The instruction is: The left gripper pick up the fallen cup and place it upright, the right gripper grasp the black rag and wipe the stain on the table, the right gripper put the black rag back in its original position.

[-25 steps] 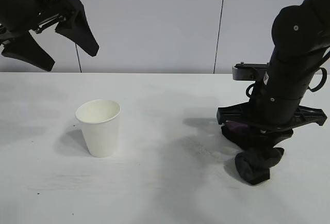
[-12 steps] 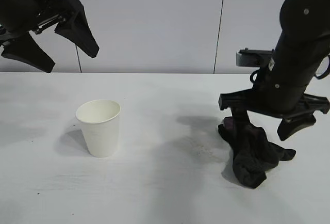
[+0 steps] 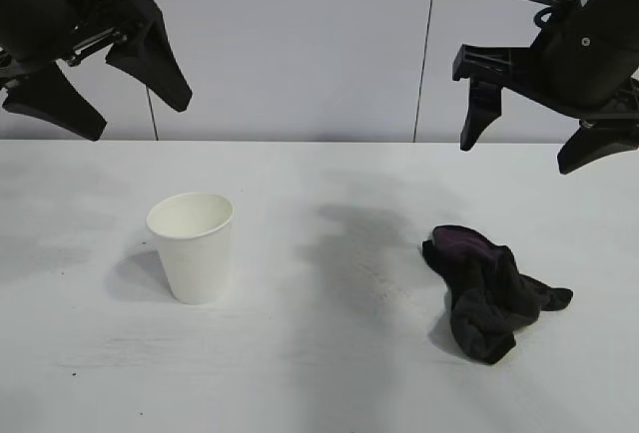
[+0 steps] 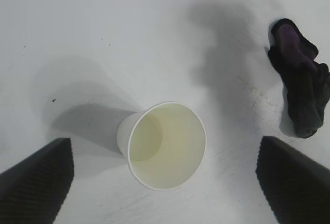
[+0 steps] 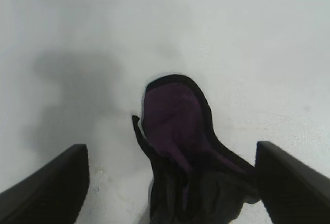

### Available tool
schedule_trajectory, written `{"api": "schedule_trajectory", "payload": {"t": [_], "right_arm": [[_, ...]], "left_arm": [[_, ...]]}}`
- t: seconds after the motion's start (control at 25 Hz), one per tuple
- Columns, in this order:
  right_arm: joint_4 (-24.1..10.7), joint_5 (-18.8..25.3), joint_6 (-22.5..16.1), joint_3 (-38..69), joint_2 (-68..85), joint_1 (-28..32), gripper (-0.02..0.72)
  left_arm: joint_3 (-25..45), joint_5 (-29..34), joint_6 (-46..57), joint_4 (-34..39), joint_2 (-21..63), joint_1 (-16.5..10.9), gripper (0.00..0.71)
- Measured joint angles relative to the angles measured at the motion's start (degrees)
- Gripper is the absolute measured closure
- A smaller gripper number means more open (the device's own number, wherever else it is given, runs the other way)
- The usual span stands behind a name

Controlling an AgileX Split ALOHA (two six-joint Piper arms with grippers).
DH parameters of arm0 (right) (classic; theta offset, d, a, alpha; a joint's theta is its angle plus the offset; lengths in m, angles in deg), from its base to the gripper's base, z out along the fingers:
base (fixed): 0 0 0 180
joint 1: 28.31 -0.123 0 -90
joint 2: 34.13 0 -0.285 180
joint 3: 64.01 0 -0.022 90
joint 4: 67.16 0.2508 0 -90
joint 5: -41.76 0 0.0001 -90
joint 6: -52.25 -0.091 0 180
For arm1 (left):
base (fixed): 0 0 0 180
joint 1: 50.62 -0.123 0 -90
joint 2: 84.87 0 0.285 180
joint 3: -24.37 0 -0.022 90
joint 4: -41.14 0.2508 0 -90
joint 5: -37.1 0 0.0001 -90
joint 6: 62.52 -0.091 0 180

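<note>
Right claw (image 3: 521,126) risen off black rag (image 3: 489,291), spread empty, purple patch clearest from its wrist, left claw (image 3: 98,86) wide.

Down-slanting exterior view facing arms; wrist views downward, sharing black rag (image 4: 301,91)

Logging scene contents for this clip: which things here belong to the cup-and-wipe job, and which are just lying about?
Job:
- cup, upright
- black rag, on the table
- left gripper, open
- right gripper, open, above the rag

Lying about:
- nothing else visible
</note>
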Motion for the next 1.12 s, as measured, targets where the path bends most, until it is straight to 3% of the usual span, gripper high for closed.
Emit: {"api": "schedule_trajectory", "payload": {"t": [0.24, 1.12], "right_arm": [[5.65, 0.12, 2.86, 0.00, 0.14, 0.13, 0.096], [6.89, 1.20, 4.01, 0.00, 0.44, 0.13, 0.096]], "left_arm": [[0.00, 0.00, 0.00, 0.00, 0.00, 0.00, 0.016], [0.00, -0.09, 0.00, 0.00, 0.00, 0.00, 0.016]]}}
